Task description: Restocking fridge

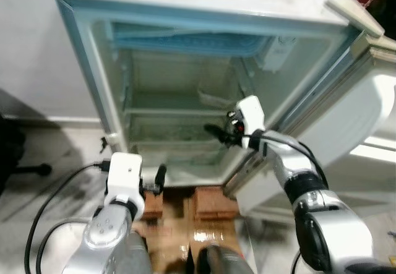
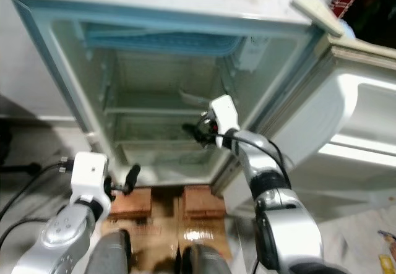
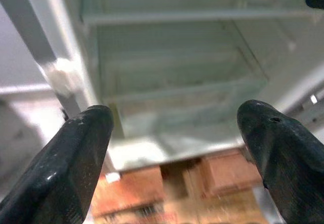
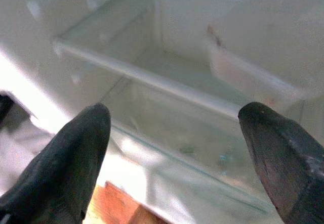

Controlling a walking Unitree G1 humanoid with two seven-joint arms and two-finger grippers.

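Note:
A small white fridge [image 1: 185, 5] stands open in front of me, and no food can be seen on its glass shelf [image 1: 167, 111] or in the lower drawer [image 4: 192, 143]. My right gripper [image 1: 215, 130] reaches into the opening at mid height on the right side, open, with nothing between its fingers [image 4: 76, 153]. My left gripper [image 1: 159, 177] sits low, just outside the fridge's bottom front edge. It is open too and holds nothing, its fingers [image 3: 76, 153] pointing at the lower shelves.
The fridge door [image 1: 365, 113] is swung wide open to the right. Red bricks [image 1: 210, 201] prop the fridge up off the floor. A black cable [image 1: 55, 193] loops from my left gripper along my left arm. A freezer flap [image 1: 185, 42] spans the top of the compartment.

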